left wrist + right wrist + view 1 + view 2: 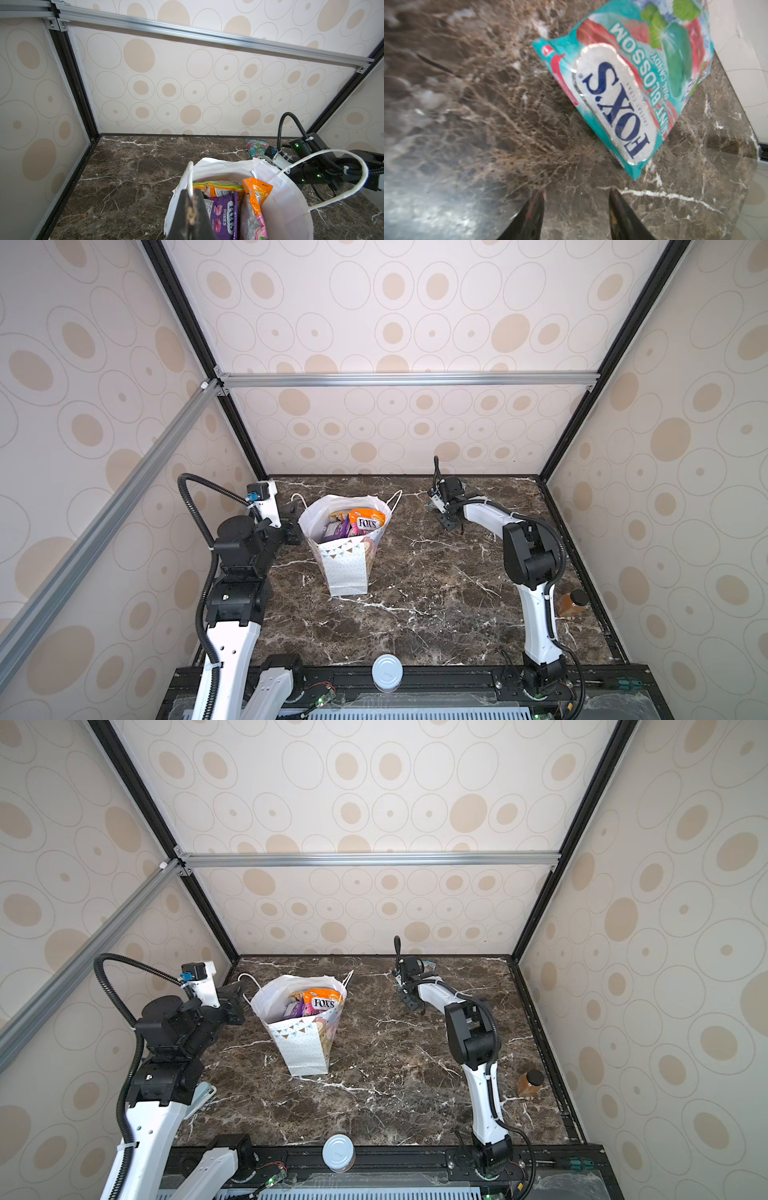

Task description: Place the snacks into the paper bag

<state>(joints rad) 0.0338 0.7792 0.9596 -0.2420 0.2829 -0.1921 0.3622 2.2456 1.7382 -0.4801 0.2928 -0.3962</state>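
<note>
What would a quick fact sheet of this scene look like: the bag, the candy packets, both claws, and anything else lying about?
Bag: paper bag stands upright on the marble table, mouth open.
Inside bag: orange packet, purple packet and a few more.
Outside bag: teal packet, flat on the table near the back wall.
Claws: left claw shut on the bag's handle; right claw open and empty, close to the teal packet's corner, not touching it.
Extras: amber bottle at the table's right edge; white round cap at the front edge.

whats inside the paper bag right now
Inside the paper bag: an orange packet, a purple packet and a yellow-green one. Anything beneath them is covered.
</note>
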